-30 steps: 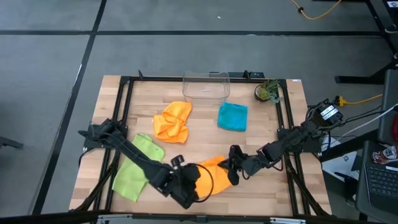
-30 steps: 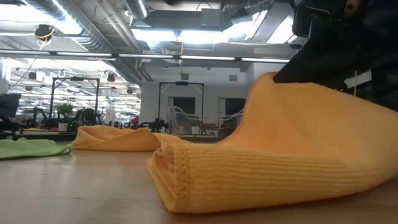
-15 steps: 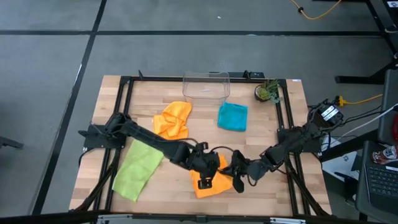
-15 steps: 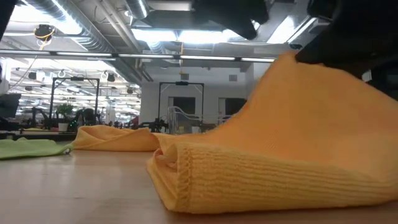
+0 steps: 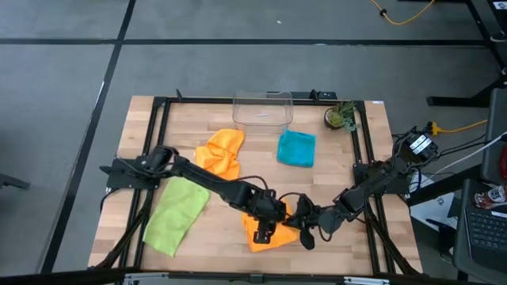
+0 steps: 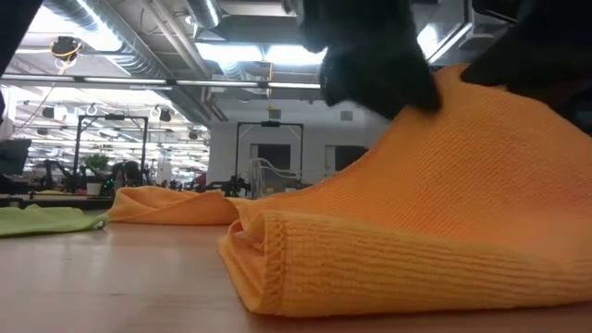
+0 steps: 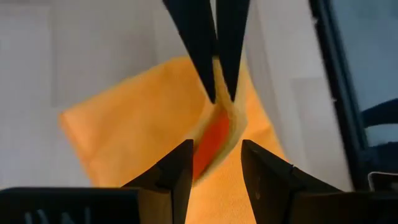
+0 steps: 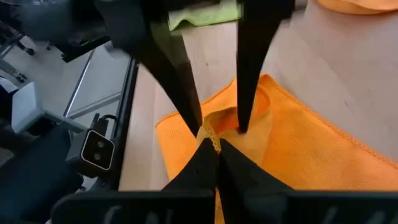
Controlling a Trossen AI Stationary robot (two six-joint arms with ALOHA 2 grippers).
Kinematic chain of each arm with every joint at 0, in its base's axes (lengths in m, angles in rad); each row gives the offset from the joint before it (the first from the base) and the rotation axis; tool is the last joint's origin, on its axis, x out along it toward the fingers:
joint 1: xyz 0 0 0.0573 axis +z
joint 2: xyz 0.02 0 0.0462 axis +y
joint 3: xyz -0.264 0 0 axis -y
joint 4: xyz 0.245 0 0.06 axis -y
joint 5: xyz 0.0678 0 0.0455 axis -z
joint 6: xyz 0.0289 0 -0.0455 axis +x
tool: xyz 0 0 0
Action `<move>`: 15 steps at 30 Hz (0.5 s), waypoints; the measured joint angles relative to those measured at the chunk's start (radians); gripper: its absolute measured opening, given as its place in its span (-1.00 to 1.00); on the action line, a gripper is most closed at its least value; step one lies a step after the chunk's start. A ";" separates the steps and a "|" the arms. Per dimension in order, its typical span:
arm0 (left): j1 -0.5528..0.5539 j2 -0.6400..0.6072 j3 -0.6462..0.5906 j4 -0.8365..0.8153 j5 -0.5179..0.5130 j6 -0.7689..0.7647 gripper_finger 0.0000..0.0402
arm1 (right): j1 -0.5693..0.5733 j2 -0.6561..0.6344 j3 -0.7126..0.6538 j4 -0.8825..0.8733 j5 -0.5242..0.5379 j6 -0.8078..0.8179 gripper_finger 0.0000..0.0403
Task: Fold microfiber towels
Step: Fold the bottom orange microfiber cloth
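Near the table's front edge, the soft orange microfiber towel (image 5: 273, 229) now lies doubled over. Right gripper (image 5: 304, 232) pinches its raised fold; left gripper (image 5: 272, 219), fingers parted, has moved in to straddle that fold. Handover appears imminent.

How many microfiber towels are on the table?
4: orange towel at the near edge between both grippers, second orange towel mid-table, green towel left, teal towel by the bin.

clear bin (image 5: 262, 109), small potted plant (image 5: 341, 117)
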 joint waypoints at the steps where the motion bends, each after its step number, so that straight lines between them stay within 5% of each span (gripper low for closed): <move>1: 0.001 0.008 -0.002 -0.007 0.001 0.003 -0.36 | 0.000 0.000 0.000 0.000 0.000 0.000 -0.99; 15: 0.002 0.025 -0.051 -0.192 0.103 -0.042 -0.36 | -0.001 0.000 0.000 -0.001 0.001 0.000 -0.99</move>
